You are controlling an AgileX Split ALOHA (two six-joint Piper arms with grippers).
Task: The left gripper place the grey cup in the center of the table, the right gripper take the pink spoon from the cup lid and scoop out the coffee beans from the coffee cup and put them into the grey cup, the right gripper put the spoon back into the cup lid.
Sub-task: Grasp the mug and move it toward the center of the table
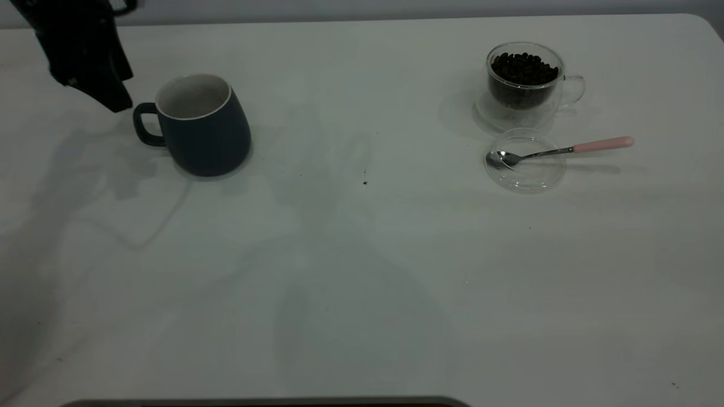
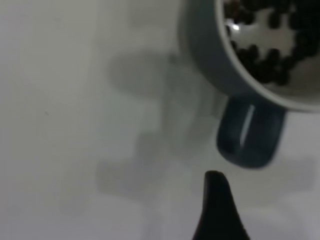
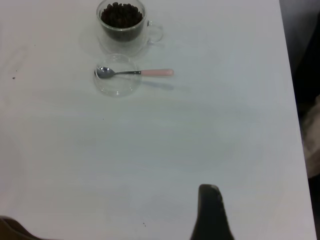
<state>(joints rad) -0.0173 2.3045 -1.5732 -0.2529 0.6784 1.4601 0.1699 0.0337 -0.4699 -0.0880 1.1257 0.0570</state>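
The grey cup (image 1: 203, 130) stands upright on the left of the table (image 1: 362, 271), its handle pointing left. My left gripper (image 1: 107, 96) hangs just left of and behind the handle, not touching it. In the left wrist view the cup (image 2: 210, 60) holds dark bean-like pieces, with its handle (image 2: 247, 132) close to my gripper (image 2: 215, 210). The coffee cup (image 1: 523, 85) with coffee beans (image 1: 524, 69) stands at the far right. In front of it the pink spoon (image 1: 565, 150) lies with its bowl in the cup lid (image 1: 534, 172). My right gripper (image 3: 210, 212) is far back from them.
A few dark specks (image 1: 365, 182) lie near the table's middle. The table's right edge (image 3: 292, 100) runs close beside the right arm. A dark strip (image 1: 266, 402) borders the table's front edge.
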